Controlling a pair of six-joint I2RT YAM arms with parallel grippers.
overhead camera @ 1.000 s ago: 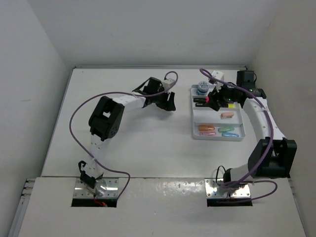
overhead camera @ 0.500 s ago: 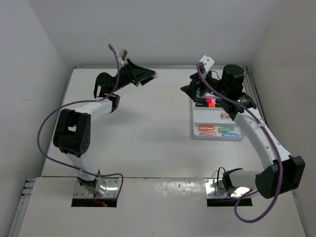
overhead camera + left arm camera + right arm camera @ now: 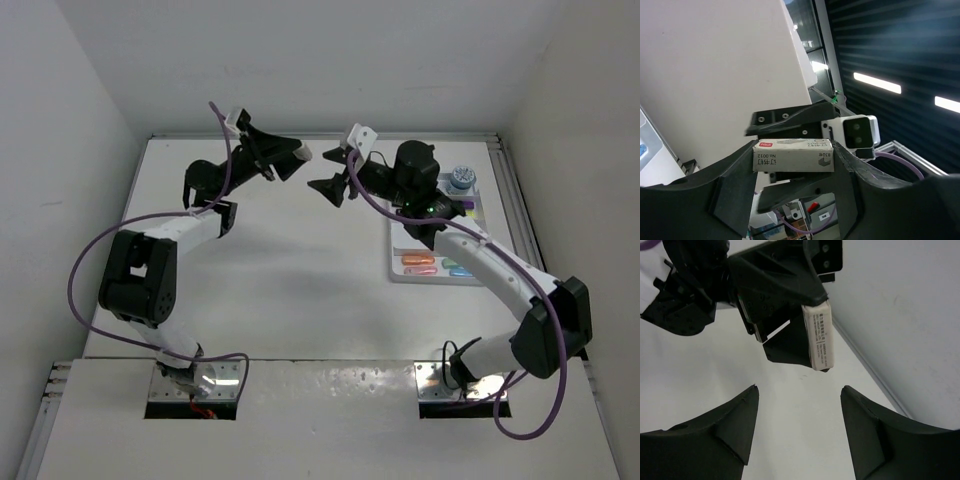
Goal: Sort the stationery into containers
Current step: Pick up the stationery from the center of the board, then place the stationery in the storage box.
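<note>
Seen from above, the right arm [image 3: 490,270] hides the middle sections of the white tray [image 3: 484,205]. The small box [image 3: 792,156] in the left gripper [image 3: 298,155] is too small to make out there.

Both arms are up, claws facing. The left claw [image 3: 299,153] clamps a small beige box [image 3: 792,156]; the right claw [image 3: 330,186] gapes.

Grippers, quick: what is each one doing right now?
Left gripper: closed on a small beige box.
Right gripper: open, holding nothing.
</note>
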